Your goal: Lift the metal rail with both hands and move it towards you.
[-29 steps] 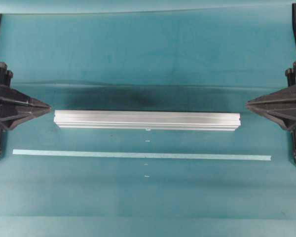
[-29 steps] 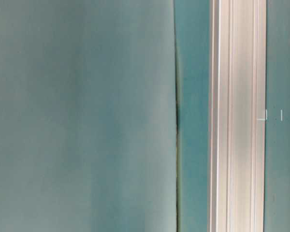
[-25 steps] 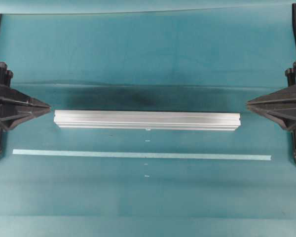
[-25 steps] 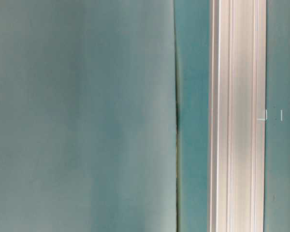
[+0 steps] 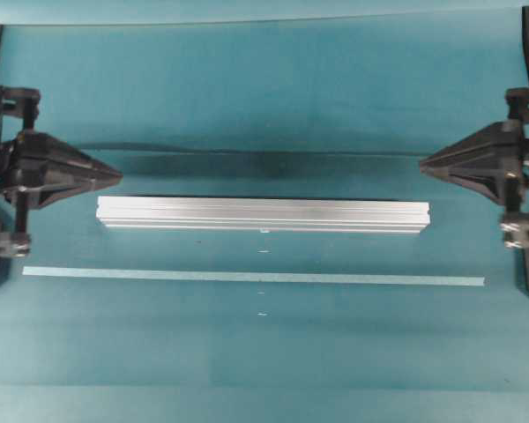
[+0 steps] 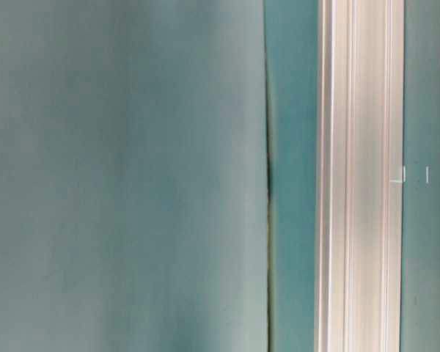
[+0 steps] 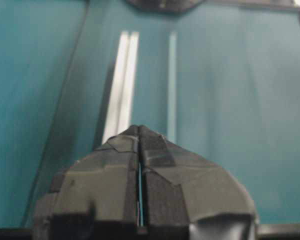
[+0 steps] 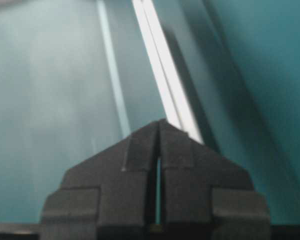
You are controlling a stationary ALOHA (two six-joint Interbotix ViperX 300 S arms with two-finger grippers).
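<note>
Left tool [image 5: 115, 176]: black, wedge-shaped, fingers pressed together to a point, nothing in its grasp. We log it just off the left end of the rail, a little to the far side of it, tip aimed along the bench toward the other arm.

Right tool [image 5: 423, 162]: same make, closed to a point, carrying nothing. It sits just off the rail's right end, also on the far side, tip facing the left tool.

Between the two tips, slightly nearer us: one long straight silver aluminium rail with lengthwise grooves [image 5: 263, 214], lying flat on the teal-covered bench [image 5: 264, 97]. Its long axis runs tool to tool, one end toward each; from either wrist view it stretches straight away ahead of the closed fingers [image 7: 140, 150].

Beyond the rail on the near side, apart from it and parallel: one thin flat pale-blue tape strip [image 5: 254, 277], longer than the rail.

Handling, in our judgement: rigid, will not sag; moderately heavy for its length; smooth metal, so liable to slip between pads. We would take hold near each end, fingers spread across the rail's width, both sides raised together to keep it level.
</note>
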